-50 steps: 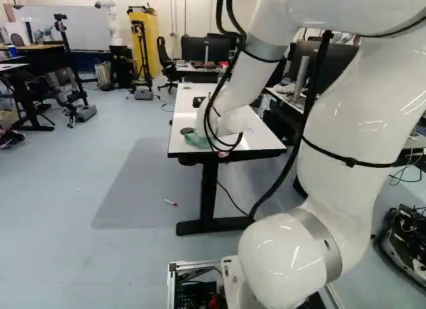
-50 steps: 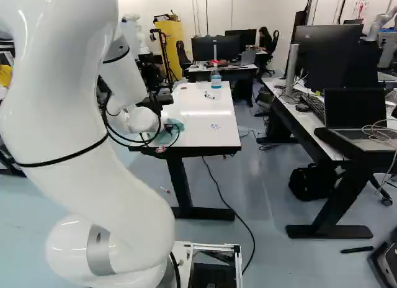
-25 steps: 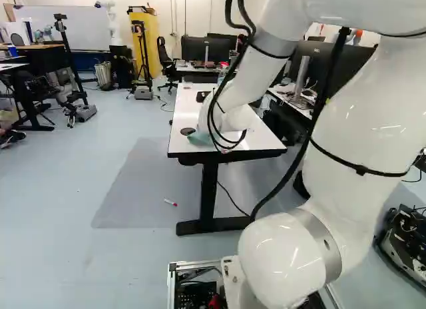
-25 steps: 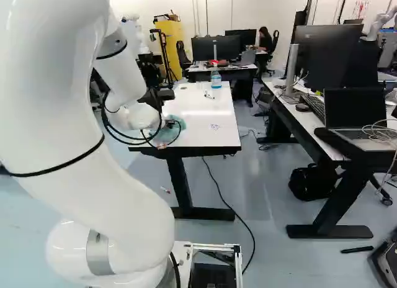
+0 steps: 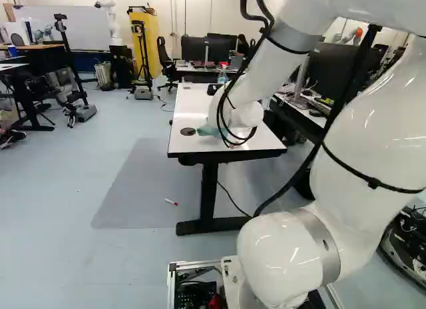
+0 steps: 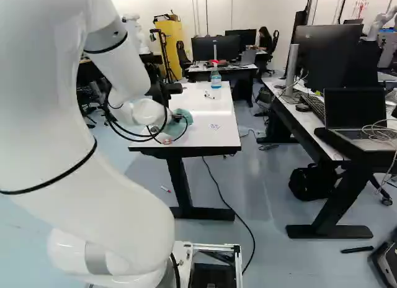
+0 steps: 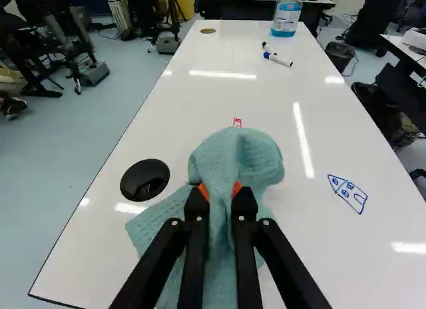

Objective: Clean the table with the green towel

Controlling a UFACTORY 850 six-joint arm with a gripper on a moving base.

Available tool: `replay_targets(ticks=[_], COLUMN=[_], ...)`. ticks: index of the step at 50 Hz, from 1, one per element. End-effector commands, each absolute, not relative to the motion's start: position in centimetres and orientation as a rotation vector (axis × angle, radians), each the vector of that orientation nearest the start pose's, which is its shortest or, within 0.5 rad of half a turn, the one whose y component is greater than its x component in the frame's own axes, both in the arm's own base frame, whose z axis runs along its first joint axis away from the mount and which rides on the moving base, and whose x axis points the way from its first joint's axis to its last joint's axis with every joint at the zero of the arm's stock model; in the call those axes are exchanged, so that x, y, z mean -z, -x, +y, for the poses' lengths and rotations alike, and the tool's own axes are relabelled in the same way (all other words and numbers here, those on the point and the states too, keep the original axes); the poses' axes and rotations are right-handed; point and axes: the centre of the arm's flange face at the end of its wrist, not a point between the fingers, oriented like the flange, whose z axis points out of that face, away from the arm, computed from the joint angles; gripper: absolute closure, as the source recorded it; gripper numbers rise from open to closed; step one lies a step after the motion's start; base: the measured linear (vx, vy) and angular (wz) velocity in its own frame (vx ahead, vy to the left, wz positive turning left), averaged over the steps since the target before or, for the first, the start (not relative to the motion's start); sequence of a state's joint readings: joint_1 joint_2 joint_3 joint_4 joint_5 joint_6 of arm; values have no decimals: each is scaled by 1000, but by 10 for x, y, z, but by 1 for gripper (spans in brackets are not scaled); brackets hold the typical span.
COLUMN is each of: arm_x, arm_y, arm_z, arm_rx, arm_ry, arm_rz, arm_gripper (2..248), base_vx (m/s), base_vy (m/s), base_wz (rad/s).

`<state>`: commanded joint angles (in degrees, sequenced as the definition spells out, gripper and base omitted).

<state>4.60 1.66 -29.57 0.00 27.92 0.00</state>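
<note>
In the right base view my gripper (image 6: 178,118) is low over the near part of the white table (image 6: 205,122), partly hidden by the wrist and cables. The green towel (image 6: 182,128) spreads around it. Seen from the wrist, the gripper (image 7: 221,192) pinches a bunched fold of the towel (image 7: 236,156) between its orange pads; the cloth spreads on the tabletop ahead of and under the fingers. A red mark (image 7: 237,122) shows just past the towel's far edge. A blue drawing (image 7: 347,192) lies off to one side of the towel, uncovered.
Beside the towel is a black round disc (image 7: 145,180) in the tabletop. Farther along stand a spray bottle (image 7: 286,16) and markers (image 7: 276,56). A desk with a laptop (image 6: 356,117) flanks the table. Another robot (image 5: 110,19) is far back.
The arm has swung rightward in both base views and a little away from the near edge, dragging the gripped towel along the tabletop, off the black disc. The base has not moved.
</note>
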Motion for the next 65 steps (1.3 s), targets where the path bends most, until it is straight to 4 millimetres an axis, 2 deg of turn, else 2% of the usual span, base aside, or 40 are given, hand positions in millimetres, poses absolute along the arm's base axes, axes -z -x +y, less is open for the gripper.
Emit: replay_targets(ticks=[22, 46, 65], arm_x=[-445, -445, -446], arm_y=[-423, -445, -477], arm_z=[1, -34, -56], arm_rx=[1624, 1645, 1672], arm_ry=[2687, 2721, 2727], arm_rz=[-4, 103, 160], arm_gripper=[206, 206, 206], base_vx=[0, 0, 0], base_vy=[0, 0, 0], base_wz=[0, 0, 0])
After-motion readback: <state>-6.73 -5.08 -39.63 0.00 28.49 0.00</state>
